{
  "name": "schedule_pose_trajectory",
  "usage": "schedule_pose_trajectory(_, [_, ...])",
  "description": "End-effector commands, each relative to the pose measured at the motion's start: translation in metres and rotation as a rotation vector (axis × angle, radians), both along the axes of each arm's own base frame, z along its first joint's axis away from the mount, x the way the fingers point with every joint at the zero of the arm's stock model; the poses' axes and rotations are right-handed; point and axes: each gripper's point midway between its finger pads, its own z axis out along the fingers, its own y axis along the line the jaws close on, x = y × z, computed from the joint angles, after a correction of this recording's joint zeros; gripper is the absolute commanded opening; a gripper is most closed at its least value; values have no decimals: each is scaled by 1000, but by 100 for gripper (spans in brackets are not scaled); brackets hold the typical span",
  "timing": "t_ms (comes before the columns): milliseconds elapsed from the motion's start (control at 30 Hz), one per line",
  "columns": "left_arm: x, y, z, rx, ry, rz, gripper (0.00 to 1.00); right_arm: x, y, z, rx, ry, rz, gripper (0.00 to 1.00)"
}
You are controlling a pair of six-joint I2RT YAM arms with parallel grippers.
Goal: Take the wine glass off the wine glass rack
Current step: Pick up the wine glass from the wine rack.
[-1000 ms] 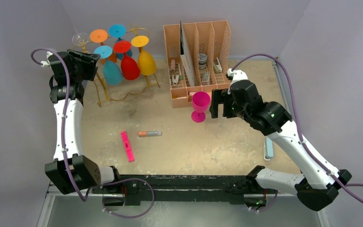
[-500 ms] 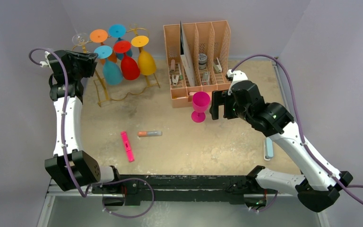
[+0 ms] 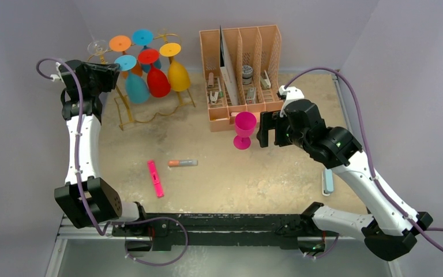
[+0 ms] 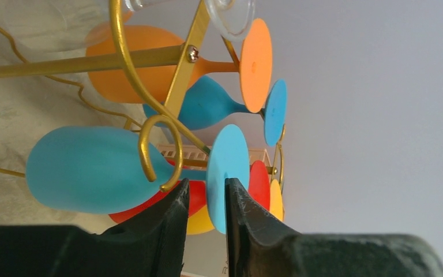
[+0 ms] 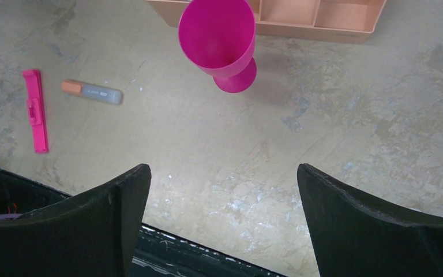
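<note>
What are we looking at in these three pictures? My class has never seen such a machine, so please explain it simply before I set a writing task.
Two robot arms are bolted at the edge of the table, each ending in a two-finger claw. The wide picture comes from a fixed camera overhead; the other two from a camera on each wrist. On it stand a gold wire rack hung with coloured glasses, a peach organiser and an upright magenta glass; a pink box cutter and an orange-capped marker lie nearby. The left claw has its fingers close on either side of the foot of a light blue glass on the rack; whether it grips is unclear. The right claw is wide open and holds nothing.
</note>
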Motion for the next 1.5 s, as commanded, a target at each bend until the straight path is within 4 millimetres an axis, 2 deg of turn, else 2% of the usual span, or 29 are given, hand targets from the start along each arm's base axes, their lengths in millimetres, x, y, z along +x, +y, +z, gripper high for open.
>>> schedule_pose_trajectory(0, [4,0,29,1,-103,-11,23,1,0,13,18,-29,2,99])
schedule_pose_trajectory(133, [1,0,32,15,-101,-10,7,0,0,13,20,-22,7,99])
schedule_pose_trajectory(333, [-3,0,22,0,-64,-2,0,-1,-1,16,18,-29,6,99])
schedule_pose_trajectory(567, [-9,-4,18,-31,-59,-9,0,0,0,13,19,-21,5,99])
schedule_pose_trajectory(733, [-19,-7,17,-129,-99,25,0,0,4,15,31,-15,16,99])
schedule_pose_trajectory(967, [-18,-11,22,-181,-128,12,0,-1,4,18,40,-21,18,99])
schedule_pose_trajectory(1067, [-17,-10,18,-201,-119,23,0,-1,4,17,40,-19,16,99])
schedule_pose_trajectory(1233, [-11,-9,12,-234,-118,25,16,-3,6,22,65,-21,16,99])
schedule_pose_trajectory(1467, [-9,-8,6,-282,-115,43,26,-2,-1,25,44,-41,0,99])
